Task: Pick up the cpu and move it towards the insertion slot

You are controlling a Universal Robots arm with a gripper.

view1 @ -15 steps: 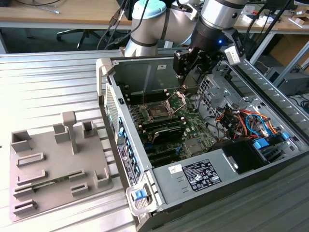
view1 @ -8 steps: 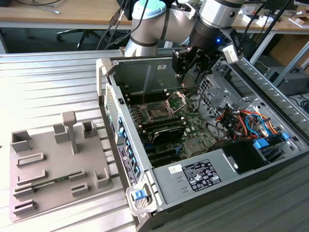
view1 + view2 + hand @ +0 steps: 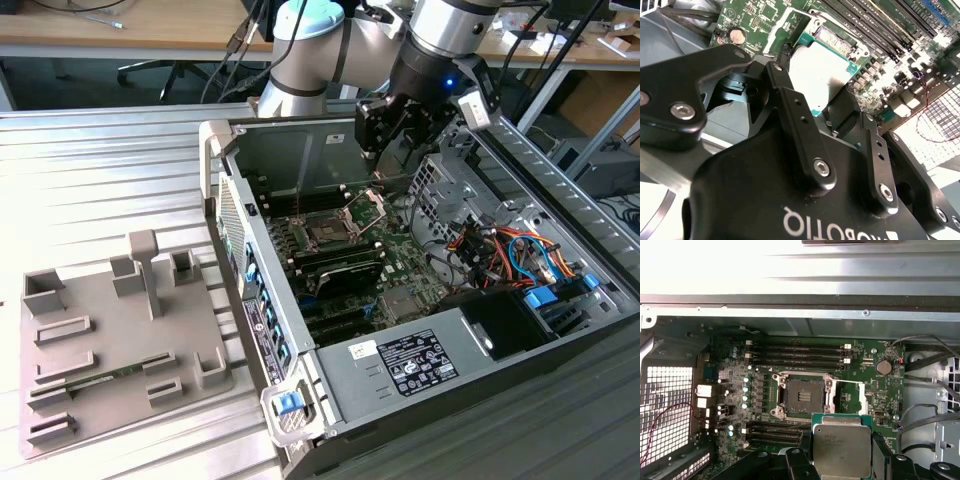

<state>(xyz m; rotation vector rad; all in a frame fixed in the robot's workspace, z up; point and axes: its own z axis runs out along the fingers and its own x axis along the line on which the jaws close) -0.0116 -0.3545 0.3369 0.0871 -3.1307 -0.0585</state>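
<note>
Gripper point(image 3: 842, 460) is clamped on the cpu point(image 3: 841, 449), held in the air just beside the insertion slot point(image 3: 803, 396) (its lid is open). Carrying step; lining up squarely matters.

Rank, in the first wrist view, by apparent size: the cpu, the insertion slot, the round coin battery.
1. cpu and insertion slot: similar; the cpu sits nearer the camera in the gripper, so no ranking between them.
2. coin battery, clearly smallest.

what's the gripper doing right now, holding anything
Gripper: shut on the cpu, held above the motherboard, beside the insertion slot.
</note>
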